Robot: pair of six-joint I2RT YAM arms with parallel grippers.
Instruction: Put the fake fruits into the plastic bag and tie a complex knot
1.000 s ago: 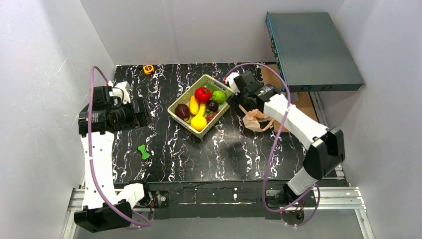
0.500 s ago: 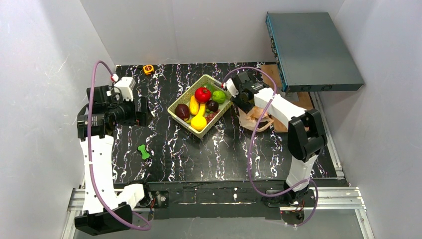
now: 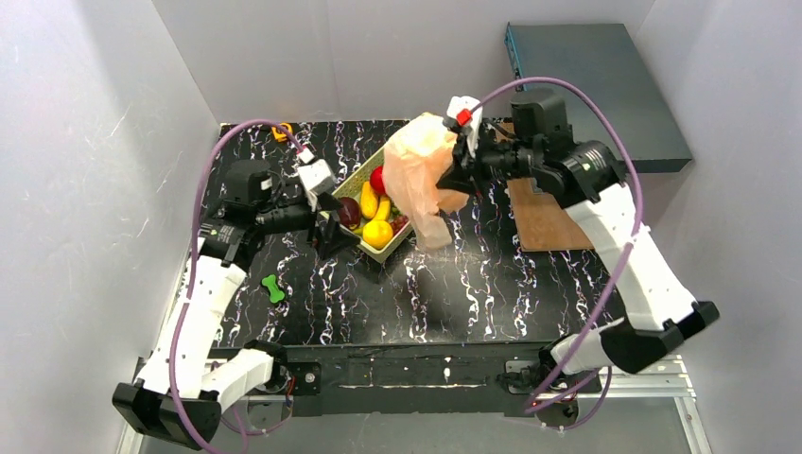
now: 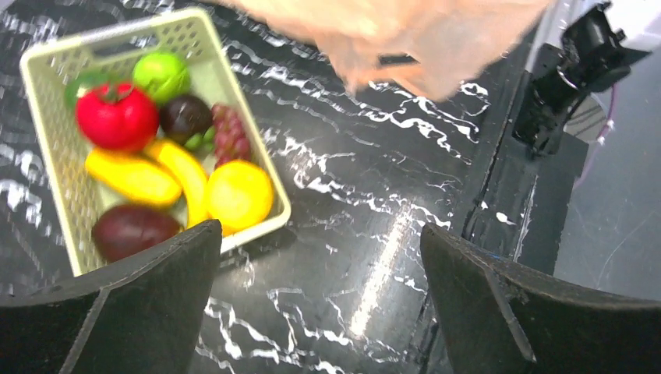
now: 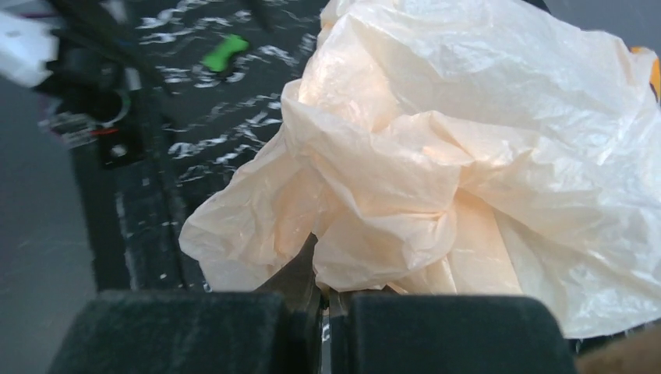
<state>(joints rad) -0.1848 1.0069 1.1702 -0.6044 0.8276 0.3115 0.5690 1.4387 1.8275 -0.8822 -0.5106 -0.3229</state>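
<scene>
A second ago the right gripper [image 5: 323, 292] stood spread over the crumpled plastic bag [image 3: 424, 170]. Now it pinches a fold of the bag and has raised it off the table [image 3: 454, 293] — the bag hangs over the 3 o'clock corner of the green basket [image 3: 352, 178]. The left gripper [image 4: 319, 257], jaws wide apart and empty, has come in from 9 o'clock to the basket, where all the fake fruits [image 4: 187, 175] lie. Opening the bag is probably next. The surface is black marble pattern, the walls are white, and a grey box [image 3: 605, 85] sits at 1 o'clock.
</scene>
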